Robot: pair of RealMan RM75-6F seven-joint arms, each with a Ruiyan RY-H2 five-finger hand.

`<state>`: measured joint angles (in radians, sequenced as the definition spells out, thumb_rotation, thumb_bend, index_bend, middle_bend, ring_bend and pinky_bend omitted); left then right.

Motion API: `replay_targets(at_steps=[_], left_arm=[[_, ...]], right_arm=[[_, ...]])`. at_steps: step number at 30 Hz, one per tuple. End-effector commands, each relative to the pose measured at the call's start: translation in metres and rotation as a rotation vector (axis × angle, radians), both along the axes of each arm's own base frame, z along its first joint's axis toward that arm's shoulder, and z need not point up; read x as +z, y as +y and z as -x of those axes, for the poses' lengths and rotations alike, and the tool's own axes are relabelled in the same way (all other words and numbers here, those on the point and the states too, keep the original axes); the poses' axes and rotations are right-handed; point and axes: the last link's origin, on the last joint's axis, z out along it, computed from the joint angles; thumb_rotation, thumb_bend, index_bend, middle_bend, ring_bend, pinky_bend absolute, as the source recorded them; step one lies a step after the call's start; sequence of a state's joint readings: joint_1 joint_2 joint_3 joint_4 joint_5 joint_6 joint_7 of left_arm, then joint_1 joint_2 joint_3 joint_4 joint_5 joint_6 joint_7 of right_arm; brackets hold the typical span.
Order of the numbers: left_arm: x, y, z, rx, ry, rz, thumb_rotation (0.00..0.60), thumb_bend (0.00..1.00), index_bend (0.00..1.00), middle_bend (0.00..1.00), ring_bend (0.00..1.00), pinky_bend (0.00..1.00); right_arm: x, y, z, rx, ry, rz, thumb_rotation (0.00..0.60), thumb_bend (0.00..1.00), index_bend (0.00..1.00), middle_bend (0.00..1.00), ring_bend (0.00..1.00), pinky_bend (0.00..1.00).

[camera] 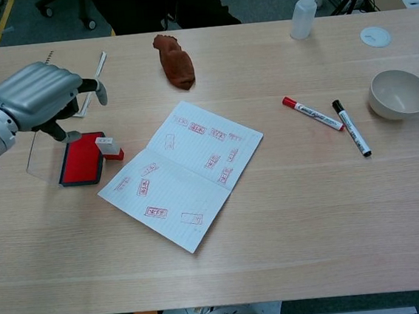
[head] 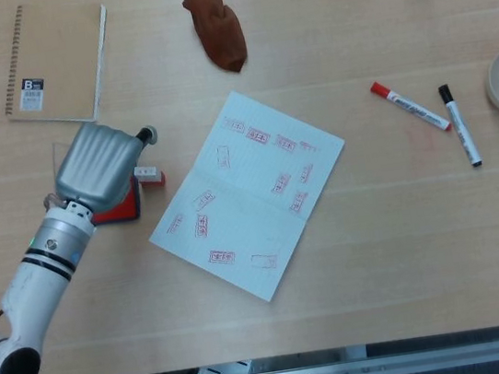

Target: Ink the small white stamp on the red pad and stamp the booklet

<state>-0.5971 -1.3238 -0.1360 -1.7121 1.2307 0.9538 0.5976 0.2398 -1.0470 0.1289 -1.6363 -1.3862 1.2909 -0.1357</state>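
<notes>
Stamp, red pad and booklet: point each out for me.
stamp (camera: 107,144), chest view, on its white body
red pad (camera: 80,157), chest view, on the red ink surface
booklet (head: 248,193), head view, near the centre fold of the open pages
</notes>
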Motion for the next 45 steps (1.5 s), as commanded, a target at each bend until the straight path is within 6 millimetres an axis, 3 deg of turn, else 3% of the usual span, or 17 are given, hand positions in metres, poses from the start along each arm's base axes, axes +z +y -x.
replay_targets(at_steps=[1,24,45], left_arm=[[-0.011,0.004,0.0,0.011,0.017,0.007,0.6,0.18,0.39,1.0,1.0,1.0],[-0.056,0.016,0.021,0.104,0.147,0.01,0.6,0.18,0.43,1.0,1.0,1.0],[-0.069,0.008,0.02,0.106,0.164,0.048,0.6,0.18,0.43,1.0,1.0,1.0]], right_arm=[[-0.001,0.0,0.001,-0.002,0.001,-0.005,0.6,0.2,0.2,0.31,0.25,0.37],[-0.005,-0.001,0.009,-0.017,0.005,-0.017,0.6,0.2,0.2,0.31,0.25,0.37],[-0.006,0.002,0.016,-0.04,0.001,-0.013,0.6,0.2,0.2,0.31,0.25,0.37]])
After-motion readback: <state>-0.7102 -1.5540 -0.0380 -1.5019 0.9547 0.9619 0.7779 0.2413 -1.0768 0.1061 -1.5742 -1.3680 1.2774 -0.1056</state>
